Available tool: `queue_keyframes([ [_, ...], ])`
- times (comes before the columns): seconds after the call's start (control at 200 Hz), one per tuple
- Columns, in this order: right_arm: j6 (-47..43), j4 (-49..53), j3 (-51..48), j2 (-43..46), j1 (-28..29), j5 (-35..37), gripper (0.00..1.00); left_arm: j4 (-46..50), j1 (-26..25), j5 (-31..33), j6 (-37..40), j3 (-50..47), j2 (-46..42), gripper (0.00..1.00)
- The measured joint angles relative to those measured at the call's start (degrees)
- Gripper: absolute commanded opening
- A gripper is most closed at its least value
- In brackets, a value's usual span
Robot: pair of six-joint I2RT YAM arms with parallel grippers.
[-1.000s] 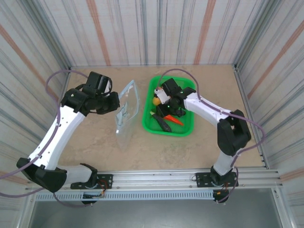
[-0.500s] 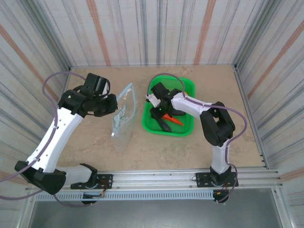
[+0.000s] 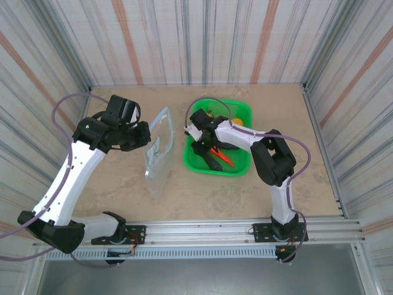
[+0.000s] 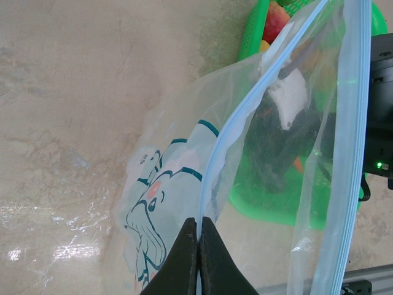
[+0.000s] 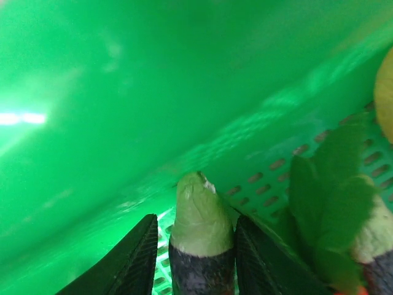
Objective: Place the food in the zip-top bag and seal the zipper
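Down in the basket (image 3: 244, 169), the right gripper (image 5: 195, 224) straddles the tapered tip of a dark vegetable (image 5: 198, 246), whether clamped I cannot tell, so it could squirt free, while just left of the basket the left gripper (image 4: 199, 222), clenched on the zipper (image 4: 233, 129), holds up the bag (image 4: 166, 190), whose floppy mouth may sag shut.

Nothing readable anywhere on my feeds: no words, brand names or numbers. Closest thing is the zip-top bag (image 4: 184, 160) in the lower middle of the left wrist view. It has a teal cartoon drawing (image 4: 147, 212) printed on it, but no letters I can make out.
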State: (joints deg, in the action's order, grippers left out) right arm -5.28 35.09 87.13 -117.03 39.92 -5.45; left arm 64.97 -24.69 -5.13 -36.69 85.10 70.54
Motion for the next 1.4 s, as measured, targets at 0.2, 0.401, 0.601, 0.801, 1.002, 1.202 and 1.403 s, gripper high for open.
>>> queue_keyframes([
  [0.2, 0.52, 0.07, 0.09, 0.31, -0.42, 0.31, 0.16, 0.0, 0.0, -0.02, -0.02, 0.0, 0.0, 0.0],
  [0.401, 3.19, -0.17, -0.44, 6.82, -2.36, -0.74, 0.15, -0.07, 0.0, -0.85, -0.24, 0.0, 0.0, 0.0],
  [0.601, 7.82, -5.11, -6.19, 23.89, -3.48, -2.32, 0.14, -0.63, 0.0, -2.6, -1.27, 0.0, 0.0, 0.0],
  [0.801, 13.51, -18.99, -13.57, 38.95, -5.18, -3.67, 0.1, -2.78, 0.0, -5.62, -2.84, -0.24, 0.0, 0.0],
  [1.002, 17.4, -38.71, -15.08, 43.25, -2.32, -3.78, 0.1, -6.93, 0.0, -9.35, -4.28, -1.51, 0.07, 0.0],
  [1.202, 18.6, -55.41, -10.32, 38.38, 3.65, -2.93, 0.11, -10.8, 0.0, -12.41, -6.08, -3.52, 0.17, 0.0],
  [1.403, 18.58, -64.02, -8.33, 33.2, 7.06, -1.4, 0.11, -13.7, 2.12, -15.93, -9.16, -3.54, 0.13, 0.0],
])
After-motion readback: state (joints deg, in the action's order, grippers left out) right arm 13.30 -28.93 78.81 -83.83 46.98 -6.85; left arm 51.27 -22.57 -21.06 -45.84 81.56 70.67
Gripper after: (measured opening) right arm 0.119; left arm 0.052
